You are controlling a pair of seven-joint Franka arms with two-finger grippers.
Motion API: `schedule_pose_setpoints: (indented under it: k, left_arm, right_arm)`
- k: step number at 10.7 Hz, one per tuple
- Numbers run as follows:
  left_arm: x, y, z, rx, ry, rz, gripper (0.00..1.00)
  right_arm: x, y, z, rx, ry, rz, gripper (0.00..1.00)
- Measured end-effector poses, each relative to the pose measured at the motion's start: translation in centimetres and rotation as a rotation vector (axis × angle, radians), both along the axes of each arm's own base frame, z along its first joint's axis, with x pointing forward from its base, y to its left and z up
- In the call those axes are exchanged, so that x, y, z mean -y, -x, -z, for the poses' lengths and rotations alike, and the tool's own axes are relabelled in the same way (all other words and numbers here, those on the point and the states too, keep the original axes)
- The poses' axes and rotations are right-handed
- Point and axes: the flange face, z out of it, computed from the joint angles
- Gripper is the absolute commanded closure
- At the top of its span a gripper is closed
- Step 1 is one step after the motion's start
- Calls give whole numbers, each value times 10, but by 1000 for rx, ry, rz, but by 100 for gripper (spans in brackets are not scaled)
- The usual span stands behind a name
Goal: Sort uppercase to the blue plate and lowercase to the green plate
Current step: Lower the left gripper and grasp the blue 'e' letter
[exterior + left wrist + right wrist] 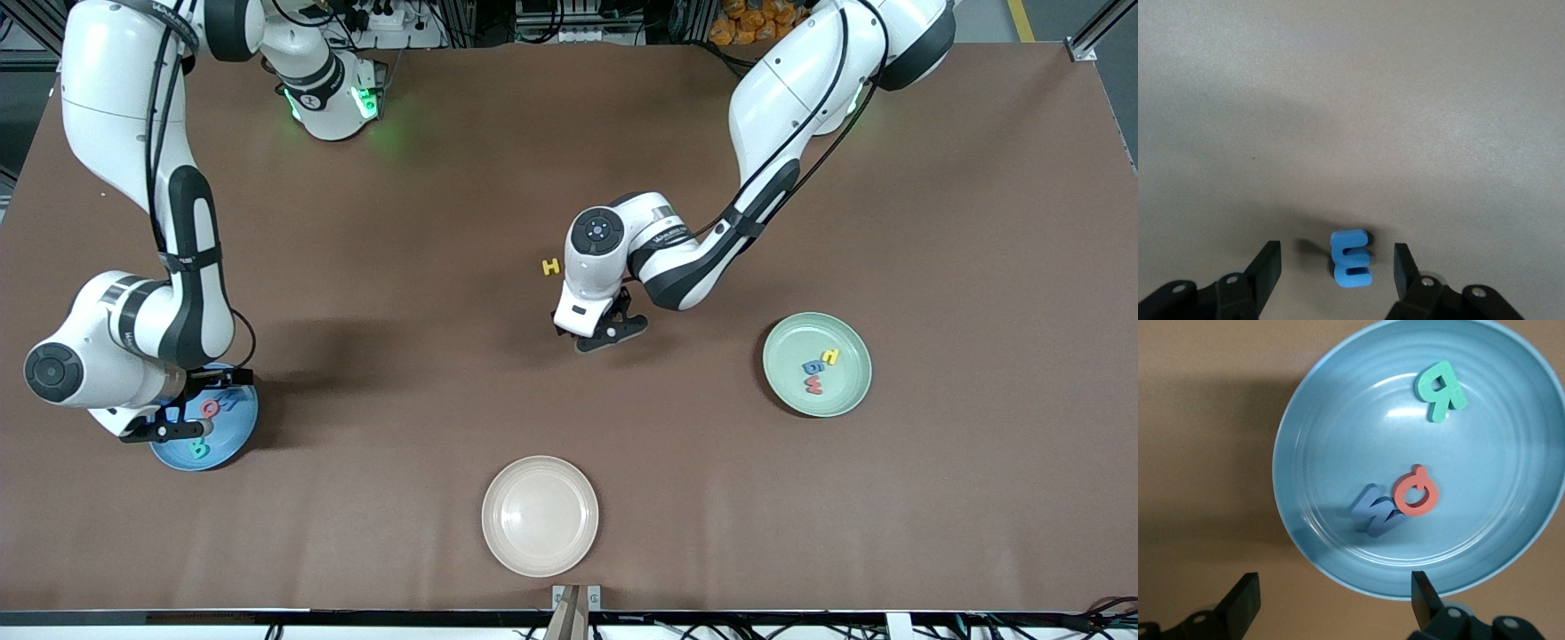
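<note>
We have the left gripper (1338, 267) low over the tabletop (444, 222), jaws partly open astride the blue m (1351, 259) without touching it, set to pinch it for the green plate (791, 402). Only the left wrist view shows the m; from the front the wrist hides it. The yellow H (552, 266) lies just beside that wrist. The right gripper (1335, 600) waits wide open over the blue plate (1318, 440), holding nothing.
</note>
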Motion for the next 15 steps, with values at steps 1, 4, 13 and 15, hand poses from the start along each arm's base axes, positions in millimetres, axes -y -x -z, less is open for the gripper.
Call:
schedule_pose_setpoints:
  k: [1,4,13,15]
  left_arm:
    - [0,0,1,-1,0,-3,26]
    - [-4,-3,3,1,-7,-33,26]
    - [-1,-6,15,-1,-9,-90,32]
    - [0,-4,17,-5,-10,-88,37]
  right_arm:
    - [0,0,0,-3,-1,0,0]
    - [0,1,0,-5,-2,1,0]
    - [-2,0,-1,-4,-2,-2,0]
    - [-2,0,0,-8,-4,-2,0]
